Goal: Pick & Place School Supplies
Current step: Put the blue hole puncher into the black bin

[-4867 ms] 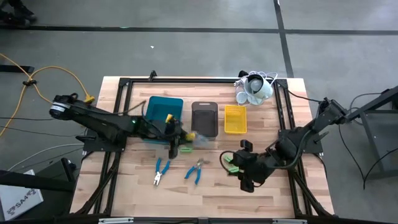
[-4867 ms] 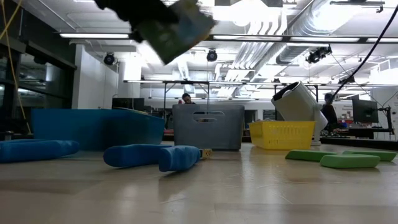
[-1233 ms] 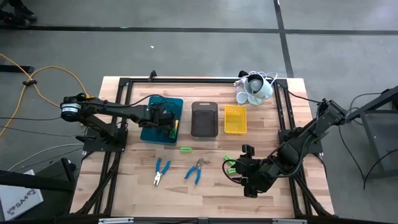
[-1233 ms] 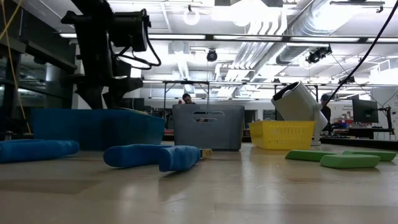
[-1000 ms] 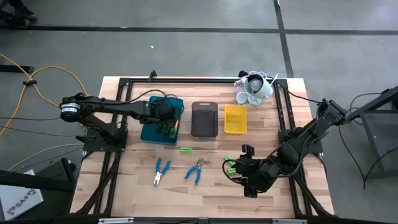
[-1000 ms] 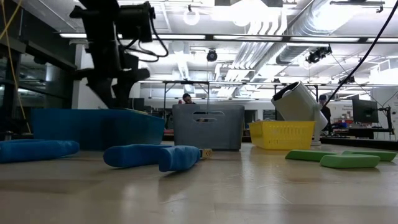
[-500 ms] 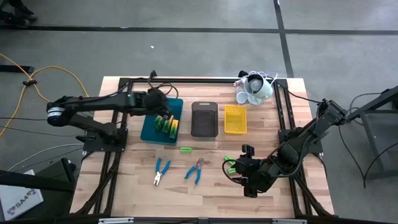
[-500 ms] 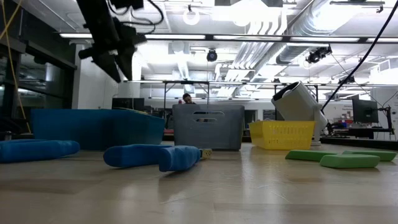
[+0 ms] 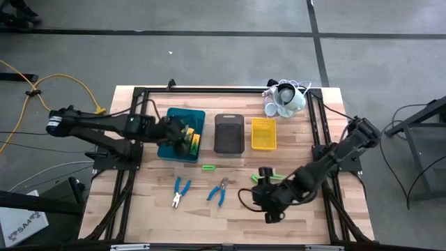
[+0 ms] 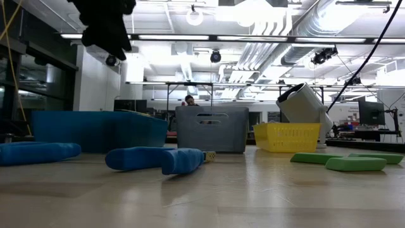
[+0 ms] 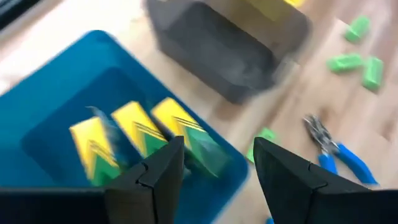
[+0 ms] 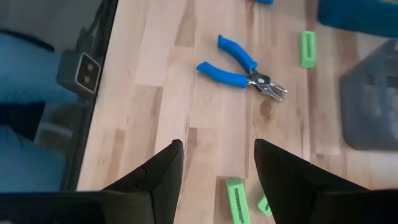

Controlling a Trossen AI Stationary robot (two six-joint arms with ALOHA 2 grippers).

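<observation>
Three yellow-and-green boxes (image 9: 187, 139) stand side by side in the teal tray (image 9: 171, 120); they also show in the left wrist view (image 11: 140, 134). My left gripper (image 9: 182, 134) hangs open and empty above them, high in the low view (image 10: 104, 28). Two blue-handled pliers (image 9: 180, 192) (image 9: 220, 189) lie flat on the wood. One green stick (image 9: 208, 167) lies in front of the grey tray. More green sticks (image 9: 268, 179) lie beside my right gripper (image 9: 256, 194), which is open and empty above the table near its front; one stick (image 12: 233, 200) shows just ahead of its fingers.
A grey tray (image 9: 229, 132) and a yellow tray (image 9: 263, 133) stand in a row to the right of the teal one. A white cup-like cluster with cords (image 9: 284, 99) sits at the far right corner. Bare wood lies along the near edge (image 9: 209, 226).
My left gripper has risen out of the teal tray, empty, and now hangs well above it; the boxes stay in the tray. My right gripper has come down a little.
</observation>
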